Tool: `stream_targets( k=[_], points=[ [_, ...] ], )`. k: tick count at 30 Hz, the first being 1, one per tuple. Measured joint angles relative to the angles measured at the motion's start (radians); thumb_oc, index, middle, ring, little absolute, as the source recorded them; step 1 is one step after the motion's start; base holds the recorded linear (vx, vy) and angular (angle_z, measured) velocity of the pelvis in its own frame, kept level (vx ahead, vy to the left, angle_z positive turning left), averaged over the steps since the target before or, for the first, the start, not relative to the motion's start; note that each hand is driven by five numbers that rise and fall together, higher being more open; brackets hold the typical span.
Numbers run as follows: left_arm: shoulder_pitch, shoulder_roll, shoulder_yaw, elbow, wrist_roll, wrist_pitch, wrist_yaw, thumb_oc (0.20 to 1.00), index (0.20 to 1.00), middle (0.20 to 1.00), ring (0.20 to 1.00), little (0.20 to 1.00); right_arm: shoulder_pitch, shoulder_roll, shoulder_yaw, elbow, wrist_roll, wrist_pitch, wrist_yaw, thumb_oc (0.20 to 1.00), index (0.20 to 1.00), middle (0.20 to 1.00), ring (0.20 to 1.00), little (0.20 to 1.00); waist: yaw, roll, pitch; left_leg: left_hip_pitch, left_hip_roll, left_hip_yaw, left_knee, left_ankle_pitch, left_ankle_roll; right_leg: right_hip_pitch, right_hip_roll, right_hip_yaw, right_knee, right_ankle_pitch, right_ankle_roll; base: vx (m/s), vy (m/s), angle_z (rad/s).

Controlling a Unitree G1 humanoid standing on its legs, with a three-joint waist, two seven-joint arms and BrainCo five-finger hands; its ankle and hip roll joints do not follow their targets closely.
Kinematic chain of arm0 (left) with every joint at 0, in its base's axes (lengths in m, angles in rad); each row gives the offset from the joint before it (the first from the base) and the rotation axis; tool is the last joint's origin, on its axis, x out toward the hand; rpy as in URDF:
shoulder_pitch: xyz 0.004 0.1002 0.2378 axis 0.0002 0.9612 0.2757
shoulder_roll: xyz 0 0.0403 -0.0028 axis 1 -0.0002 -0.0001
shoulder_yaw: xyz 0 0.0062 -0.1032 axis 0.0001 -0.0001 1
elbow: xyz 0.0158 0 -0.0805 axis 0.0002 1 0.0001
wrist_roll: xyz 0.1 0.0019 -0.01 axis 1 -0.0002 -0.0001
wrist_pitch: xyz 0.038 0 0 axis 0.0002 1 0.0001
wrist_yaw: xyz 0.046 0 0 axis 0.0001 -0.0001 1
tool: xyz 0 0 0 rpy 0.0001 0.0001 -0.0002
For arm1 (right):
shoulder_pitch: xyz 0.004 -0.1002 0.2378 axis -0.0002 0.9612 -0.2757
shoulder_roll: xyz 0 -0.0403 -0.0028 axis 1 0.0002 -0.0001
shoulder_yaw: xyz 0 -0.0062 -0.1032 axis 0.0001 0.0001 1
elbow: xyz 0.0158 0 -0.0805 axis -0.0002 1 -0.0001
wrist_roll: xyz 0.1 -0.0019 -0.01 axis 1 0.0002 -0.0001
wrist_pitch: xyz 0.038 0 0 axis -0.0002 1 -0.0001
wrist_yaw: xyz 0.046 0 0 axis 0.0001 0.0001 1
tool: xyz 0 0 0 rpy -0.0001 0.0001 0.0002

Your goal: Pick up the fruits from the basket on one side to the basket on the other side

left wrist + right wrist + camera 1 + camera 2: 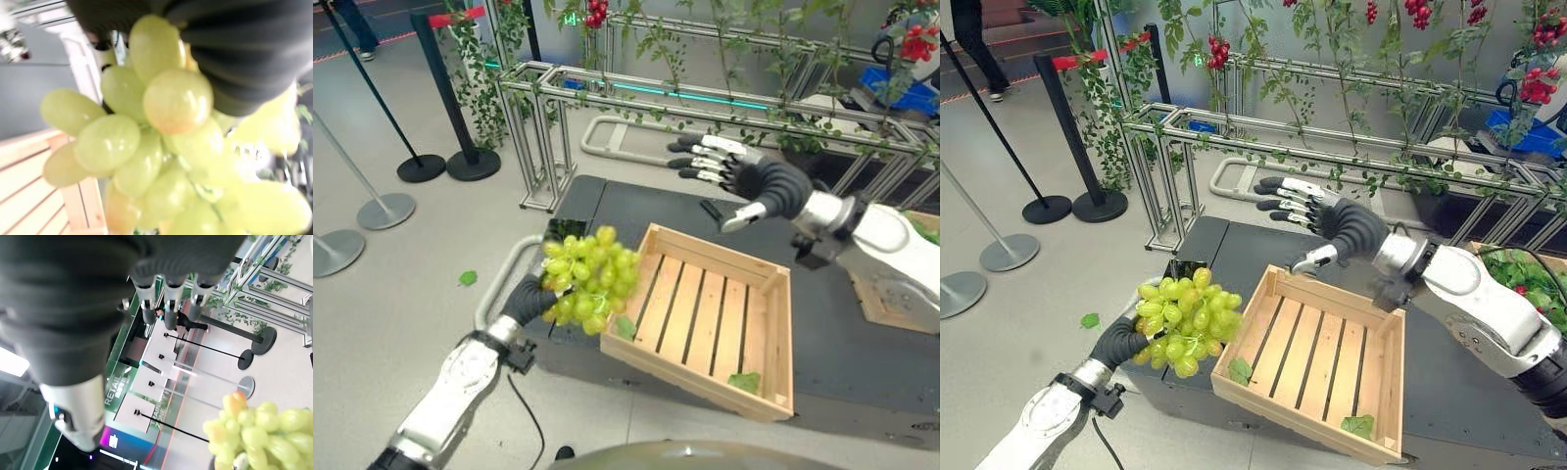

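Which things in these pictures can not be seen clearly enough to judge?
- Left hand fingers: hidden behind the green grapes, eye and left wrist views.
- Wooden crate: floor under its near wall hidden, eye views.
- Right hand: palm turned away, eye views.

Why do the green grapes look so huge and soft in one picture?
Left wrist view: the bunch of green grapes hangs right at the lens, out of focus, with bright glare behind. Left eye view: the left hand holds it beside the slatted wooden crate, sharper.
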Motion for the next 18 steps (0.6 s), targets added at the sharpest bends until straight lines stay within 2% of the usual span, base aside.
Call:
stream_targets(
  k=[4,8,9,10,11,12,15,18],
  points=[
    [0.003,-0.04,0.015,0.0,-0.061,0.004,-0.006,0.2,0.2,0.2,0.2,0.2,0.079,0.014,-0.065,0.02,0.001,0.0,-0.005,1.0,1.0,1.0,1.0,1.0,-0.002,0.001,0.001,0.0,0.0,0.0,0.0,-0.001,0.001,0.005,0.001,-0.001,-0.007,0.002,0.003,0.0,0.0,0.0],
    [0.005,-0.063,0.03,0.0,-0.074,0.007,-0.008,0.2,0.2,0.2,0.2,0.2,0.21,0.136,-0.182,0.036,0.006,-0.001,-0.019,1.0,1.0,1.0,1.0,1.0,-0.002,0.0,0.002,0.0,-0.002,-0.002,0.0,-0.003,0.002,0.006,0.0,-0.003,-0.008,0.002,0.003,0.0,-0.001,0.01],
    [0.013,-0.09,0.045,-0.001,-0.084,0.009,-0.009,0.2,0.2,0.2,0.2,0.2,0.266,0.209,-0.253,0.026,-0.002,-0.002,-0.02,1.0,1.0,1.0,1.0,1.0,-0.001,0.0,0.003,-0.002,-0.003,-0.004,0.0,-0.003,0.003,0.006,-0.002,-0.006,-0.008,0.002,0.003,0.01,-0.005,0.03],
    [0.017,-0.102,0.056,0.0,-0.087,0.013,-0.008,0.2,0.2,0.2,0.2,0.2,0.278,0.231,-0.27,0.028,-0.007,-0.004,-0.021,1.0,1.0,1.0,1.0,1.0,-0.001,0.003,0.005,-0.002,-0.004,-0.003,0.0,-0.004,0.003,0.006,-0.001,-0.006,-0.008,0.001,0.003,0.02,-0.01,0.04],
    [0.02,-0.119,0.081,0.0,-0.093,0.016,-0.01,0.2,0.2,0.2,0.2,0.2,0.319,0.339,-0.325,0.044,-0.027,-0.026,-0.023,1.0,1.0,1.0,1.0,1.0,0.0,0.002,0.004,-0.002,-0.003,-0.006,0.0,-0.004,0.003,0.007,-0.003,-0.008,-0.008,0.001,0.004,0.01,-0.005,0.04],
    [0.023,-0.128,0.096,0.001,-0.096,0.017,-0.009,0.2,0.2,0.2,0.2,0.2,0.338,0.405,-0.342,0.054,-0.03,-0.036,-0.037,1.0,1.0,1.0,1.0,1.0,-0.002,0.001,0.004,-0.001,-0.003,-0.006,0.0,-0.004,0.003,0.009,-0.002,-0.011,-0.008,0.0,0.003,0.01,-0.006,0.06],
    [0.025,-0.169,0.137,0.001,-0.108,0.019,-0.009,0.2,0.2,0.2,0.2,0.2,0.43,0.517,-0.374,0.055,-0.154,-0.05,-0.063,1.0,1.0,1.0,1.0,1.0,-0.002,0.016,0.013,-0.002,-0.007,-0.012,0.0,-0.008,0.01,0.011,-0.004,-0.019,-0.008,-0.003,0.005,0.01,-0.007,0.05],
    [0.035,-0.217,0.16,0.007,-0.129,0.018,-0.009,0.2,0.2,0.2,0.2,0.2,0.554,0.669,-0.426,0.087,-0.287,-0.075,-0.081,1.0,1.0,1.0,1.0,1.0,-0.002,0.031,0.013,-0.01,-0.011,-0.029,0.0,-0.006,0.007,0.011,-0.01,-0.027,-0.008,-0.008,0.009,0.0,-0.016,0.14]
  ],
)
